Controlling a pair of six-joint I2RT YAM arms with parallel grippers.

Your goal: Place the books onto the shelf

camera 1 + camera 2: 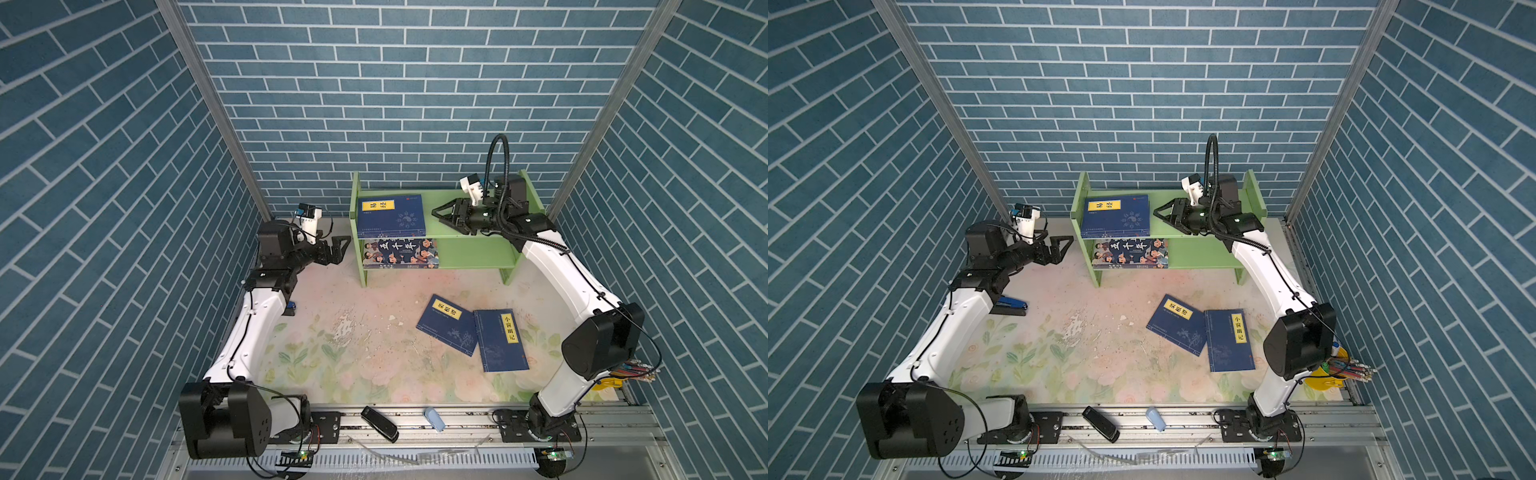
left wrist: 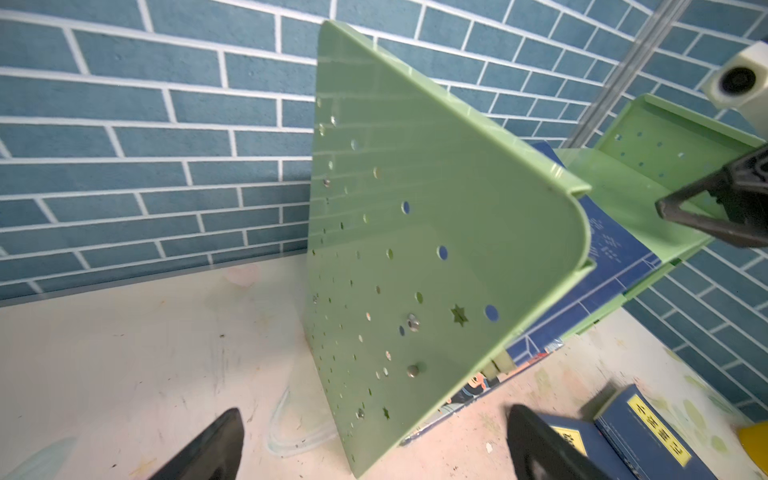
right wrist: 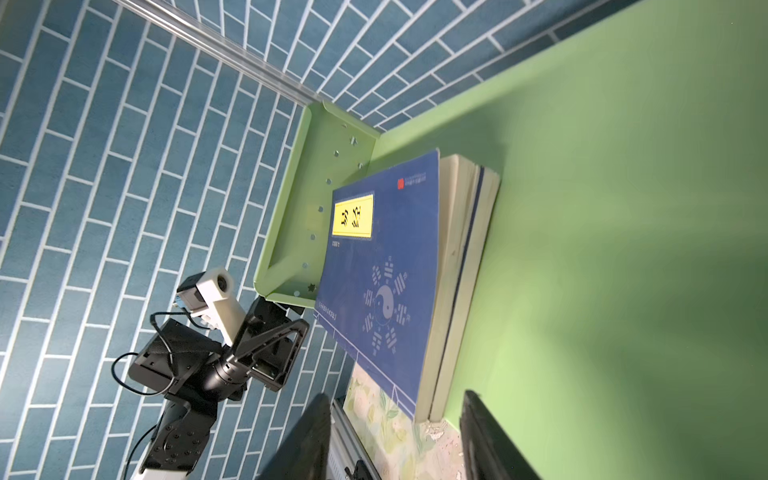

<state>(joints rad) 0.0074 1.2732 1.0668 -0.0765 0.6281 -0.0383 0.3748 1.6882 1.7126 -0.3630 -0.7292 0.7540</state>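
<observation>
The light green shelf (image 1: 473, 253) (image 1: 1200, 253) stands against the back wall. Two navy books (image 1: 390, 216) (image 1: 1116, 215) (image 3: 386, 270) lie stacked on the left of its top tier, yellow label up. The large cartoon book (image 1: 401, 253) (image 1: 1129, 253) lies on the lower tier. Two more navy books (image 1: 449, 324) (image 1: 500, 340) (image 1: 1177, 324) (image 1: 1229, 340) (image 2: 648, 432) lie flat on the table in front. My right gripper (image 1: 440, 214) (image 1: 1163, 214) (image 3: 395, 399) hovers over the top tier, just right of the stack, open and holding nothing. My left gripper (image 1: 338, 249) (image 1: 1063, 247) (image 2: 372, 415) is wide open beside the holed side panel (image 2: 415, 249).
Brick-patterned walls close in on three sides. A black handheld device (image 1: 379, 423) and a pale blue item (image 1: 434, 417) lie on the front rail. A blue stapler (image 1: 1011, 306) sits under the left arm. A yellow holder of pens (image 1: 1337, 370) stands at the right edge.
</observation>
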